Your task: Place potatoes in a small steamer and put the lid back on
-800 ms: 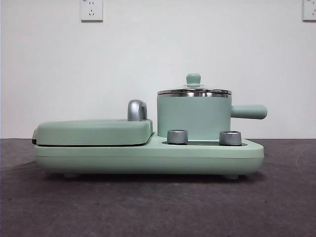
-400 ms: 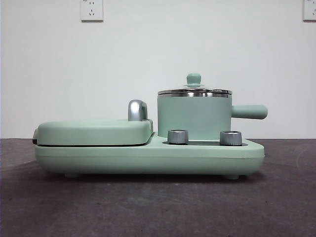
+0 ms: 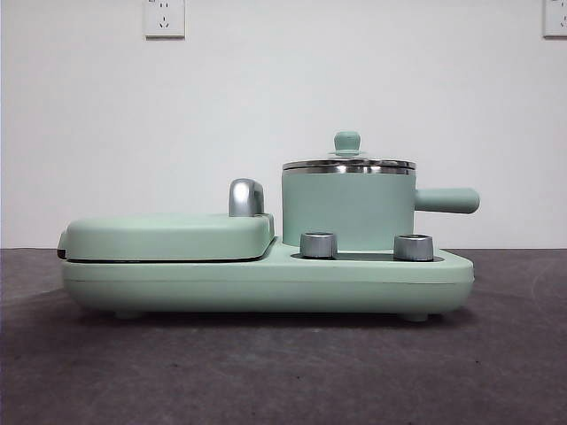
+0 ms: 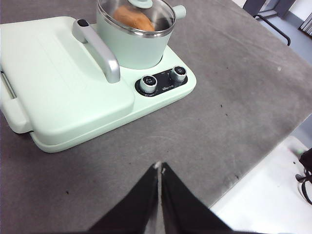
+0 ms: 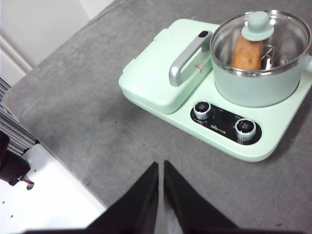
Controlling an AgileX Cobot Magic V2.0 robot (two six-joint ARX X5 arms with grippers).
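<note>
Jaws of your left gripper (image 4: 159, 168) and right gripper (image 5: 160, 165) sit closed, holding nothing, above grey table (image 3: 266, 372) (lid (image 5: 258, 36) seated on steamer (image 3: 348, 212), potato (image 5: 247, 52) inside).

You see a plain white wall (image 3: 283, 106) with two white sockets (image 3: 165, 18) behind the dark grey felt-covered table (image 3: 266, 372).

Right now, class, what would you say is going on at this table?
Nothing is being handled. The potato lies inside the small steamer, seen through the glass lid, which sits on the steamer's rim. The steamer stands on the mint-green cooker base, beside the flat griddle cover. Both arms are back from the cooker: the left gripper and the right gripper hang over the grey table, jaws shut and empty.
</note>
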